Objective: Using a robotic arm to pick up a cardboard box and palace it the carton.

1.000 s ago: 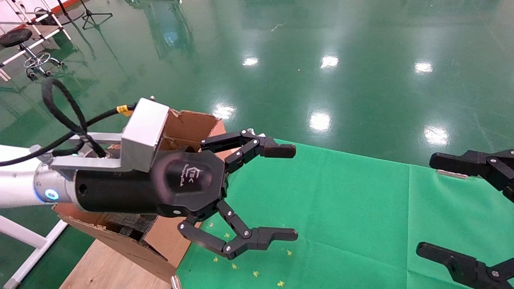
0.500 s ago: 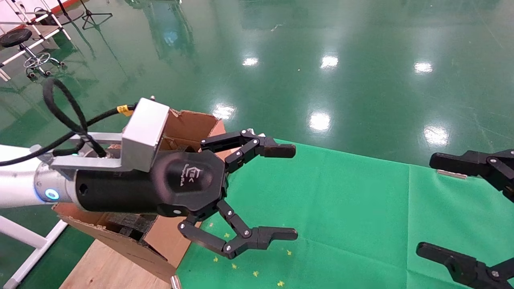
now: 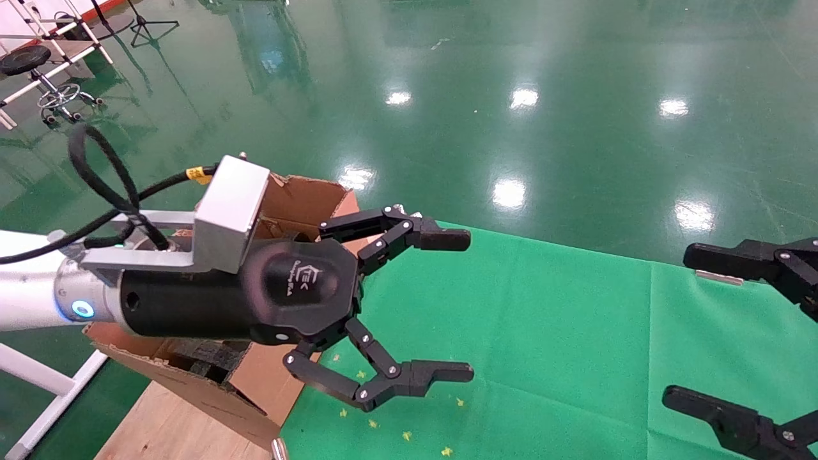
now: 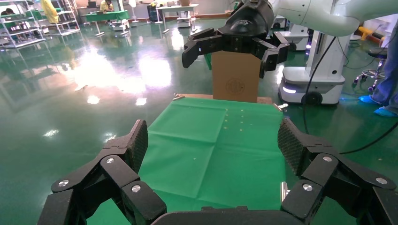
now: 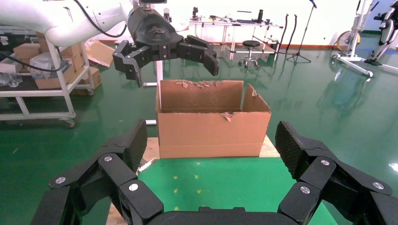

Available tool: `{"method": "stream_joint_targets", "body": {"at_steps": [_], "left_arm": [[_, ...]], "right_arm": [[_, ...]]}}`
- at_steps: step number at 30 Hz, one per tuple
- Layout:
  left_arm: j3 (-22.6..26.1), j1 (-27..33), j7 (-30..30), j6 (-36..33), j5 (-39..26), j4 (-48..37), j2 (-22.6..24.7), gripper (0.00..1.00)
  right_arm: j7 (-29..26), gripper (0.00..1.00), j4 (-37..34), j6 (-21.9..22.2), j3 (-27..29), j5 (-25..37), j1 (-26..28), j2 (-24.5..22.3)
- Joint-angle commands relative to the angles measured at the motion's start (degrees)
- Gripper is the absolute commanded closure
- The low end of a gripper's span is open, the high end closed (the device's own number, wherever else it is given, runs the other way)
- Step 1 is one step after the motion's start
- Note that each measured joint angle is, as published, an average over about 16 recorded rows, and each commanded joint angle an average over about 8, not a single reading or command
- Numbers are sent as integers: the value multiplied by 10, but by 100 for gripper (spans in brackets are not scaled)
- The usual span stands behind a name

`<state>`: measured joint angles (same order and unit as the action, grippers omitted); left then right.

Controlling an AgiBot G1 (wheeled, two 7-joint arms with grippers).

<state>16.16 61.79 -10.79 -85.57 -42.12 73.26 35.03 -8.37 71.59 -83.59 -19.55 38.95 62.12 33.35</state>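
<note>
- Left hand [image 3: 441,306]: spread wide, grasping nothing, touching nothing; it hangs in the air over the near-left part of the green cloth [image 3: 543,332], just in front of the carton [image 3: 300,198]. It belongs to the robotic arm [image 3: 38,294], which reaches in from the left.
- Right hand [image 3: 728,332]: also released and empty, at the right edge of the head view over the cloth; judged parked.
- Carton: stands at the left end of the worktop [image 3: 166,428], open at the top, with torn edges and black foam [image 3: 204,358] inside. In the right wrist view the left hand [image 5: 171,51] sits above it.
- Cardboard box: not seen in any view; whether it lies inside the carton cannot be told, since the arm hides most of the opening.
- Step in hand, as judged: either the pick has not begun, or the placing is done and the hand is empty above the carton.
- Next move, as judged: if the pick remains, the box must first be found, then approached with the fingers kept apart.
</note>
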Motion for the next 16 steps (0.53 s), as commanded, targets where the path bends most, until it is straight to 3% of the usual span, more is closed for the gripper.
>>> {"method": "stream_joint_targets", "body": {"at_steps": [1,16], "left_arm": [[0,0,0,0,0,0,0,0],[0,0,0,0,0,0,0,0]], "right_arm": [[0,0,0,0,0,0,0,0],[0,0,0,0,0,0,0,0]]}}
